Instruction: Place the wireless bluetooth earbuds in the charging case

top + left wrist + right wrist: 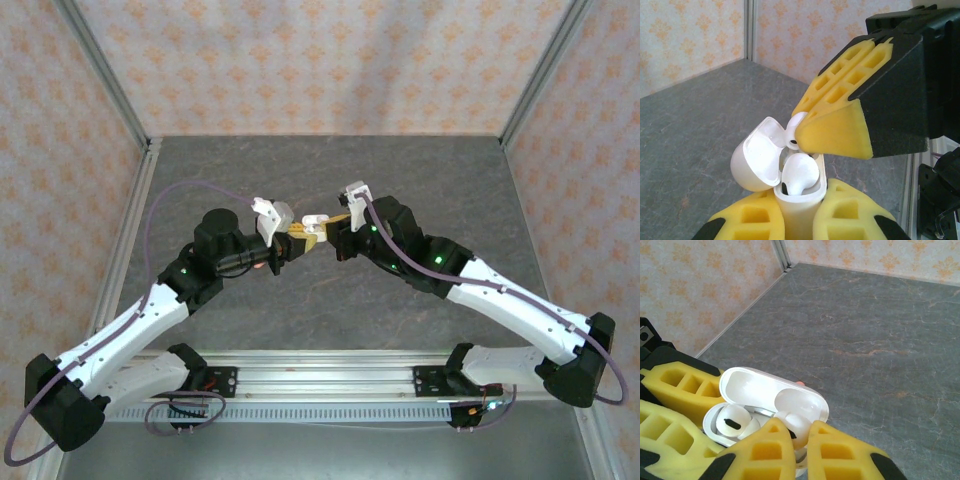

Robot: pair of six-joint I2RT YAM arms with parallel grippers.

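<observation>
White earbud (796, 131) is pinched in the closed right claw (800, 447), just above the charging case (800, 202). The left claw (799, 222), below, clamps that case upright with its lid open. The second insertion seems in hand, so next comes a straight, gentle lowering into the free socket. The left wrist view shows the clearance, and the right wrist view shows the seated earbud (732, 421) beside the tips.

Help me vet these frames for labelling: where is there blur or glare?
Left wrist: the charging case is sharp, its white lid near overexposed. Right wrist: the lid's inside is washed out, the yellow fingers soft up close. Top external: even light, case tiny.
</observation>
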